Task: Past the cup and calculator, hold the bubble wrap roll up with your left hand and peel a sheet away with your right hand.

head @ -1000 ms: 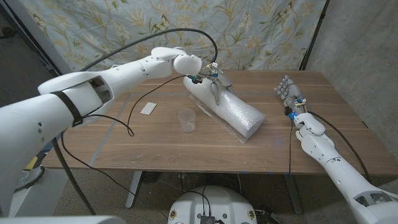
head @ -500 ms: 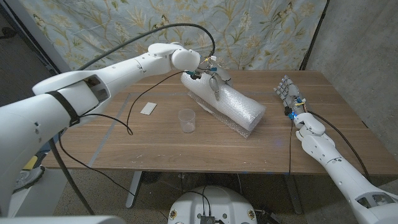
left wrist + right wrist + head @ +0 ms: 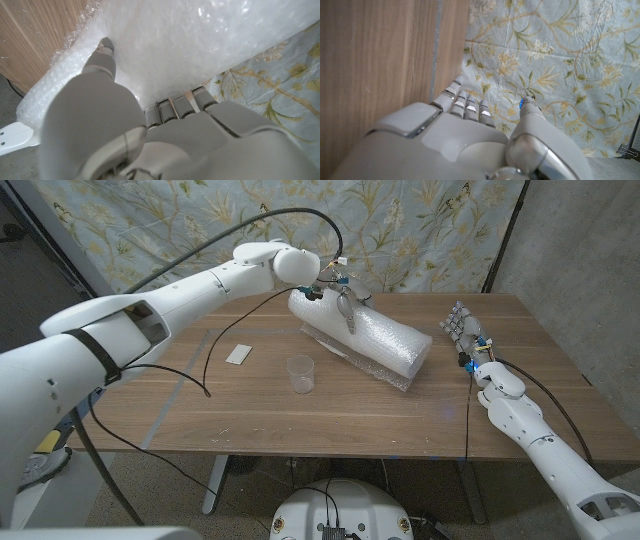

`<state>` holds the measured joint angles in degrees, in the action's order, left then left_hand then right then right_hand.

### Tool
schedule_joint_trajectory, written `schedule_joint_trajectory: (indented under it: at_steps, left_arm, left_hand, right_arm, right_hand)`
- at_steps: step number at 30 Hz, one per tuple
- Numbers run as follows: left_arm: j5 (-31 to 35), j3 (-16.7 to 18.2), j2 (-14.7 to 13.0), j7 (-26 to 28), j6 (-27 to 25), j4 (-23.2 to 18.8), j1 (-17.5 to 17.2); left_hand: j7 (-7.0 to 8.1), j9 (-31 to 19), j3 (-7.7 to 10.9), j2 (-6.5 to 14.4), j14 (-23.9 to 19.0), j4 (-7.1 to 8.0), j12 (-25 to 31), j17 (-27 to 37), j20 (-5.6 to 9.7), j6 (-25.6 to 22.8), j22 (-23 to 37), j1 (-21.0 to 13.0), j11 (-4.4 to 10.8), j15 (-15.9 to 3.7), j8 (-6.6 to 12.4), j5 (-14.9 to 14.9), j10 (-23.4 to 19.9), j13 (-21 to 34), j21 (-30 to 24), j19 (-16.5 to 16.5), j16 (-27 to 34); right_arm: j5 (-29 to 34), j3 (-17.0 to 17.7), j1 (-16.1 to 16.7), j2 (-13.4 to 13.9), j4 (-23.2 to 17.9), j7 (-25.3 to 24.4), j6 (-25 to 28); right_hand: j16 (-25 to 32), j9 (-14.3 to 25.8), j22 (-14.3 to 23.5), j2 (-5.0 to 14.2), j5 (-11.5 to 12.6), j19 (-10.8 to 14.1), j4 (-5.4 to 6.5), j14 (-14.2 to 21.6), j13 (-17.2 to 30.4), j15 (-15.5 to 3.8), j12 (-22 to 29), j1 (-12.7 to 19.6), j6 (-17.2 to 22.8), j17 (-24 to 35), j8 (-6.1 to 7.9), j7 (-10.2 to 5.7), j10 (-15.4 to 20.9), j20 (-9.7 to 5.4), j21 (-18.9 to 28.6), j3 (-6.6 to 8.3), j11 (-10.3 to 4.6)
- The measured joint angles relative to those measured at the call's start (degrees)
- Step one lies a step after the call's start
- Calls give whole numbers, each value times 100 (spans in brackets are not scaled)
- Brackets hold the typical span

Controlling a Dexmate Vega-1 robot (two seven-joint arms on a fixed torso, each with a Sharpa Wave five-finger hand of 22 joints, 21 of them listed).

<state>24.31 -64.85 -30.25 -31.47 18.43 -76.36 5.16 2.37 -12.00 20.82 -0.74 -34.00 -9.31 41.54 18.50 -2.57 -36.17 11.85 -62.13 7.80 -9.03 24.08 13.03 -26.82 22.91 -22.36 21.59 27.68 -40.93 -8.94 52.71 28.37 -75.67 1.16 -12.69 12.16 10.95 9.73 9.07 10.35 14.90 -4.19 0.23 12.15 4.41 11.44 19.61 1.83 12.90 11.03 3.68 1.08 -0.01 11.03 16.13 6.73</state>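
Wooden table (image 3: 250,405), floral curtain (image 3: 200,225) behind

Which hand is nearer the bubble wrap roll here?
Left. The left hand grips the far end of the bubble wrap roll; the right hand stands apart from it, beyond the roll's near end.

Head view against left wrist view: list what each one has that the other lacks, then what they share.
Head view alone: the clear cup, the small white calculator, the right hand waiting open at the table's right side. Left wrist view alone: close detail of fingers pressed into the wrap's bubbled surface. Shared: the left hand gripping the bubble wrap roll, the wooden table and the floral curtain.
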Motion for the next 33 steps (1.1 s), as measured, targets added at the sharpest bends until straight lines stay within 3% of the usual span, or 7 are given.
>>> schedule_joint_trajectory:
  at_steps: [14,33]
  left_arm:
    - [-233,449,-130,599,-421,-360,-377]
    - [-888,909,-34,1496,-1055,-457,-930]
  left_hand:
    - [2,0,0,8,-22,0,-10,-5,22,-21,-15,9,1,-21,0,-1,-1,2,0,-22,-19]
    - [-4,0,-24,9,-154,23,30,35,22,-124,-14,9,0,-29,0,12,-106,7,0,-84,-41]
  right_arm:
    - [7,21,101,101,-219,-3,158]
    - [47,23,186,229,-463,-18,393]
  right_hand:
    - [0,0,0,0,0,0,-1,0,0,0,0,0,22,0,0,22,0,0,0,1,0]
    - [0,0,0,0,0,0,-16,-31,0,-29,22,0,22,0,0,21,0,0,0,16,0]
